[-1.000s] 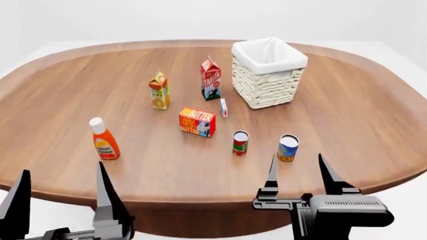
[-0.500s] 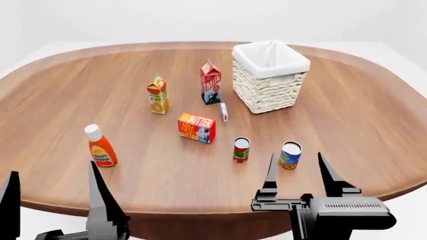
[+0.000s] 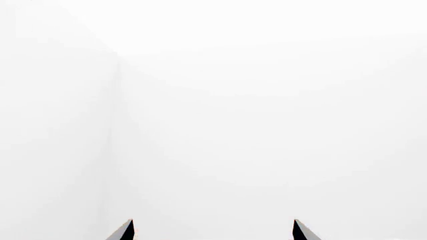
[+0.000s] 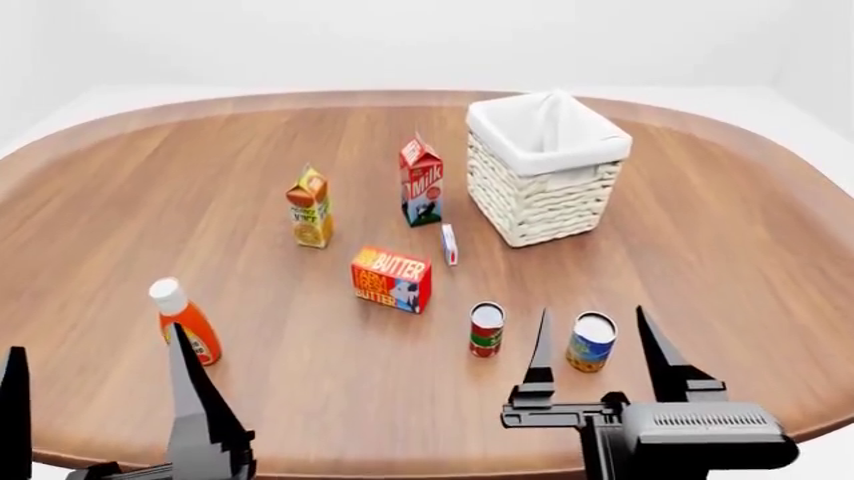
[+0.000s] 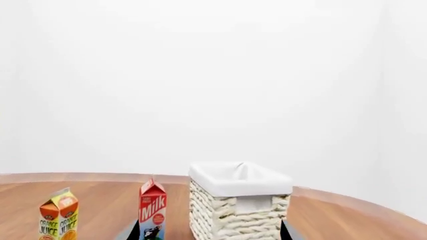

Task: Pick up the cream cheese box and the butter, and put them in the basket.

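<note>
Well beyond the right hand point(image 4: 595, 345), the butter point(image 4: 391, 279) stands untouched.

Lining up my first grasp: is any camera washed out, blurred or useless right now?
Left wrist view: blank white, only the left gripper tips showing. Head view: sharp, even light, soft shadows; butter and cream cheese box clear. Right wrist view: sharp on the basket and milk carton.
</note>
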